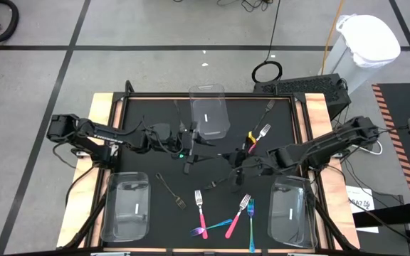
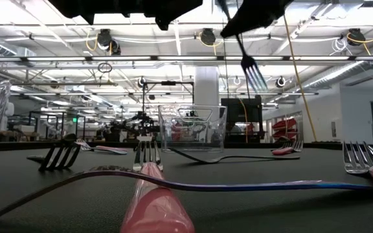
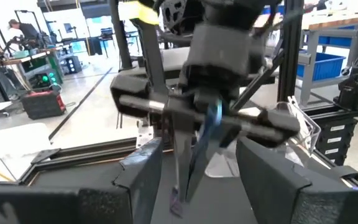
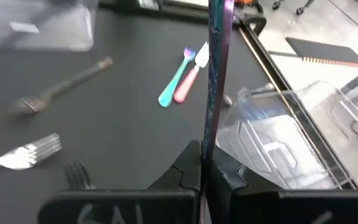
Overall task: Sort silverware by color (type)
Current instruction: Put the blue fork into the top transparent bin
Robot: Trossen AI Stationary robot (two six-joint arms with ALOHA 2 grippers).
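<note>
Right pincer (image 4: pixel 205 169) pinches an iridescent fork (image 4: pixel 215 74); left pincer (image 3: pixel 197 180) spread, seemingly empty, facing it

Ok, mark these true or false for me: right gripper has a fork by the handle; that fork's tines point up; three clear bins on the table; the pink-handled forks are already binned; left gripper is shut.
1. The right gripper grips a fork by its handle. True.
2. That fork's tines point up. False: in the low view it hangs tines down.
3. Three clear bins are on the table. True.
4. The pink-handled forks are already binned. False: they lie on the black mat between the two near bins.
5. The left gripper is shut. False: its fingers stand apart.
</note>
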